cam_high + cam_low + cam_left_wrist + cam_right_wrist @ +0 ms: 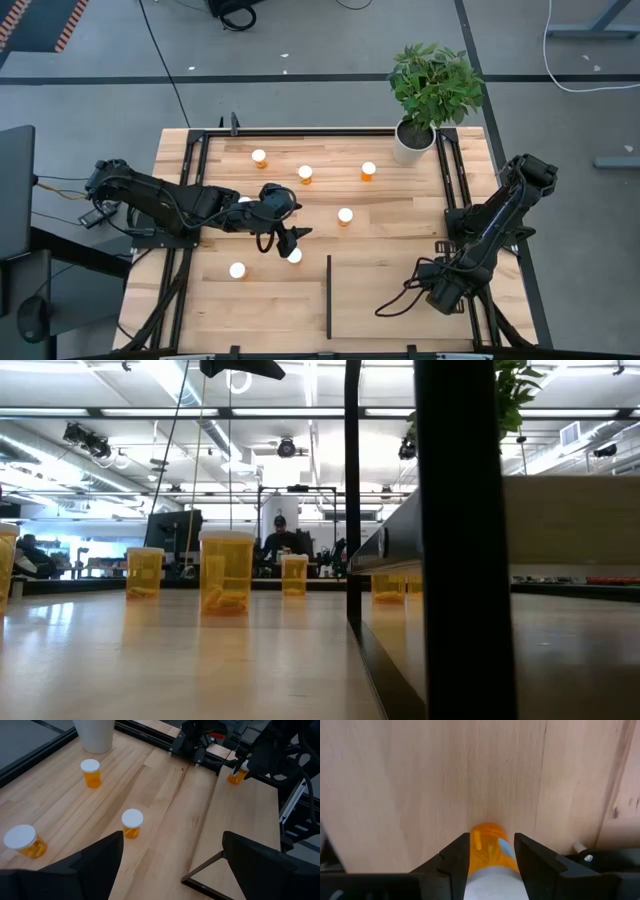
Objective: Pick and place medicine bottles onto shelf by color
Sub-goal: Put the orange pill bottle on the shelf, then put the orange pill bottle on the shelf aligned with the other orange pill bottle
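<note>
The right tool (pixel 491 852) grips an orange bottle (pixel 489 845) over the shelf (pixel 400 285), its first. The left tool (pixel 291 236) hangs wide open mid-table above another bottle (pixel 294 256). Seven bottles (pixel 305 174) remain on the table (pixel 200 290), so sorting has barely begun.

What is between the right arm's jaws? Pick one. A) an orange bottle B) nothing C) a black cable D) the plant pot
A: in the right wrist view an orange bottle with a white cap sits between the right gripper jaws, over the light wood panel.
</note>
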Controlling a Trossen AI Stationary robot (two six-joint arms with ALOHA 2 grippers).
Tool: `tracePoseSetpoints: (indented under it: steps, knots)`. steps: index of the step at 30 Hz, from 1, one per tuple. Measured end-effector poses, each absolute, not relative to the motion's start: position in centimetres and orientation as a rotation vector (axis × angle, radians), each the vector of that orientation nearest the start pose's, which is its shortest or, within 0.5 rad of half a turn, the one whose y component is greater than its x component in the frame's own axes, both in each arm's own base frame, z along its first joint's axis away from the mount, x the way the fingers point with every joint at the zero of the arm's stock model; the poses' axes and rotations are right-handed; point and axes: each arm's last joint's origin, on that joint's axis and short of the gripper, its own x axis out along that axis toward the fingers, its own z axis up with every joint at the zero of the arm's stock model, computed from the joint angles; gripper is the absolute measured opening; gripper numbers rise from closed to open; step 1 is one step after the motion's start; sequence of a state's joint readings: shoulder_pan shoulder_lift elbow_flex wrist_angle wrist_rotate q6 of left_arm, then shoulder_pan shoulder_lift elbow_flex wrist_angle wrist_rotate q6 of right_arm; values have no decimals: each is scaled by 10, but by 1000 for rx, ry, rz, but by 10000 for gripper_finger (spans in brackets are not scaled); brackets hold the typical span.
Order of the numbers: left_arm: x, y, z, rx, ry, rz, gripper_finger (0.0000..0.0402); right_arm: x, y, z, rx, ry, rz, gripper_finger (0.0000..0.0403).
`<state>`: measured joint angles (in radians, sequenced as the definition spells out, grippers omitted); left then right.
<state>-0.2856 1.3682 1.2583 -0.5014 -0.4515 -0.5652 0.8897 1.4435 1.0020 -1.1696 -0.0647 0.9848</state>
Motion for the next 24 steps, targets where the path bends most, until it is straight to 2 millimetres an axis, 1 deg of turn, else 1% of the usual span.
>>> tracePoseSetpoints:
  steps: [2,4,9,12,14,16,19,21,24]
  knots:
    - [285,-71,341,-327,507,315,345,144,175,226,115,1624,-62,161]
    - [285,-71,340,-325,511,316,345,147,169,239,162,1568,-58,164]
    - [285,-70,340,-321,520,318,345,159,142,281,252,1314,-102,189]
    - [285,-69,340,-323,519,322,345,178,120,300,216,1160,-163,211]
    - [285,-67,340,-346,515,337,345,198,103,307,190,1102,-163,227]
    - [286,-64,340,-380,512,357,345,223,87,308,187,1080,-160,243]
    - [281,-61,346,-393,489,357,340,255,64,300,164,1105,-163,262]
    - [274,-59,352,-380,478,346,333,273,52,294,157,1122,-157,272]
    - [263,-58,361,-375,463,333,320,295,37,280,140,1157,-135,283]
